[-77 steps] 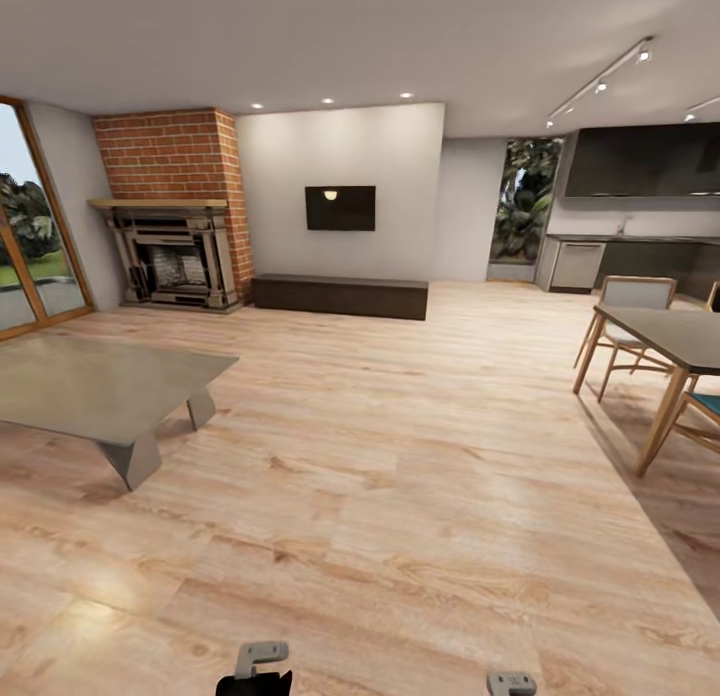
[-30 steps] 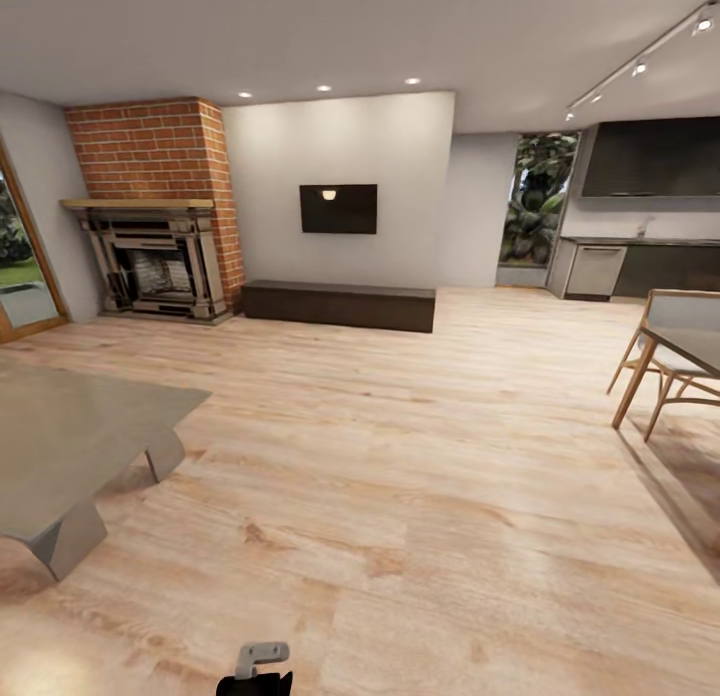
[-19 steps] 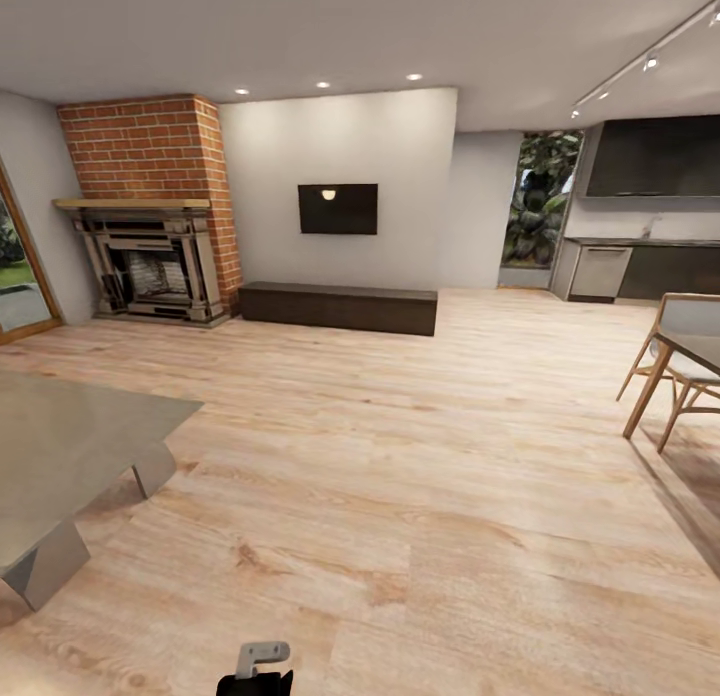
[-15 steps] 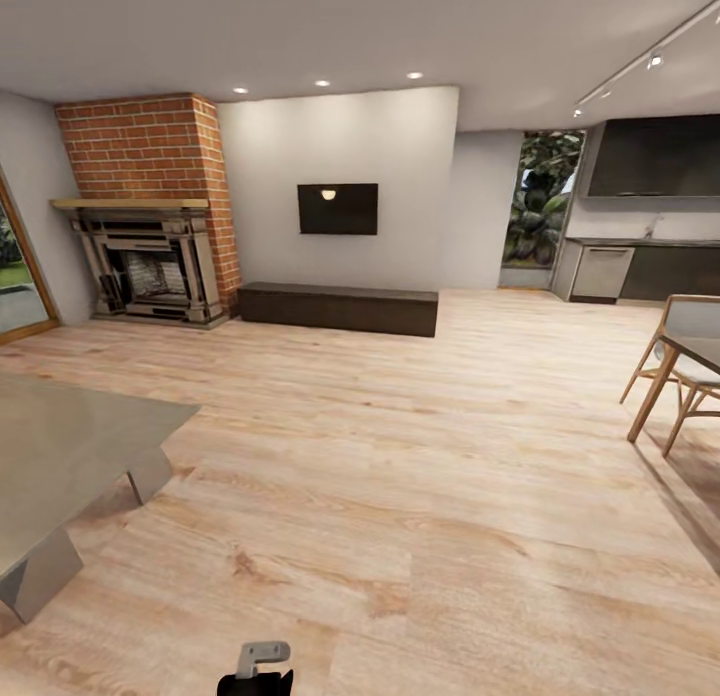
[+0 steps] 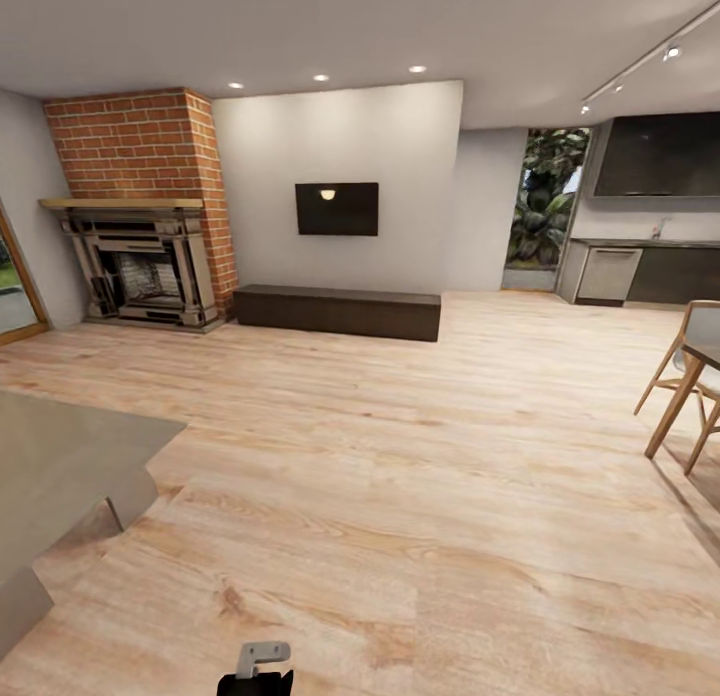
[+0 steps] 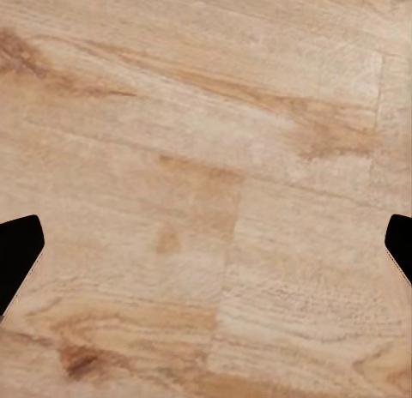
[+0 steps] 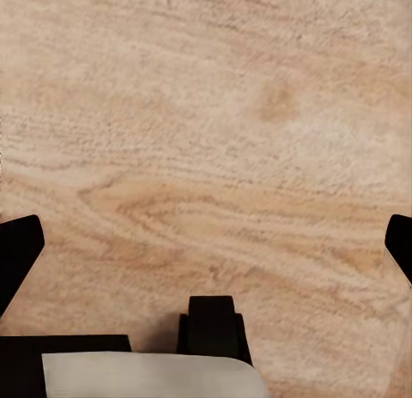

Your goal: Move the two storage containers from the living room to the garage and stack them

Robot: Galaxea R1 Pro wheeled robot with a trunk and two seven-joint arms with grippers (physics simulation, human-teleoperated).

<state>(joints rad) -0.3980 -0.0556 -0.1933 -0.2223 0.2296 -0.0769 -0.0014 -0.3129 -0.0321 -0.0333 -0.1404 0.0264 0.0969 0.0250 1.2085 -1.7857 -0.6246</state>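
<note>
We face the living room point(image 5: 400, 456), its pale wood-plank floor point(image 5: 430, 496) spreading from our base to the far wall. No bins appear anywhere in our views, so we cannot say where they are. Along the far wall, the brick fireplace point(image 5: 140, 226) stands in the left corner, a long dark cabinet point(image 5: 338, 312) lies on the planks just right of it, and the TV point(image 5: 337, 208) hangs above the cabinet. At the left edge of the head view, the grey low table point(image 5: 60, 466) cuts in near us, bare on top. Far right, past an opening with green foliage, we see a dark kitchen counter point(image 5: 650, 271), and nearer, wooden chair legs point(image 5: 685, 396) at the picture's edge. At the bottom edge of the head view, a small grey and black part of our left arm point(image 5: 255, 671) pokes in. In the wrist views, our left end effector point(image 6: 206, 252) and right end effector point(image 7: 206, 244) both hang over bare planks with their dark fingertips spread wide apart at opposite edges, released and grasping nothing.
</note>
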